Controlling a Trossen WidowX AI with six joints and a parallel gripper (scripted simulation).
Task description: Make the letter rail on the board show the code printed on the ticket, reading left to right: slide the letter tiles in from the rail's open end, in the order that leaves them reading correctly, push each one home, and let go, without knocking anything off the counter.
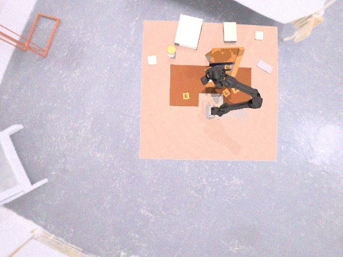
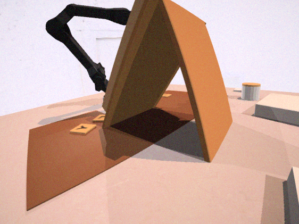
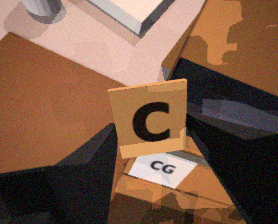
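Black fingers of our gripper (image 3: 150, 131) stood partway open, closed firmly on the C tile (image 3: 150, 117), which we held in front of the ticket (image 3: 162, 169) reading CG. On the orange board (image 1: 224, 55) (image 2: 197, 56), the G tile (image 1: 227, 67) sat in the dark rail (image 1: 215, 65) (image 3: 230, 107). Our black arm (image 1: 241, 87) (image 2: 80, 55) reached over the brown mat (image 1: 183, 80) (image 2: 66, 155), where the E tile (image 1: 185, 96) lay well apart from the L tile (image 1: 226, 93). We had the yellow-lidded jar (image 1: 171, 50) (image 2: 250, 91) standing near the large white box (image 1: 189, 31).
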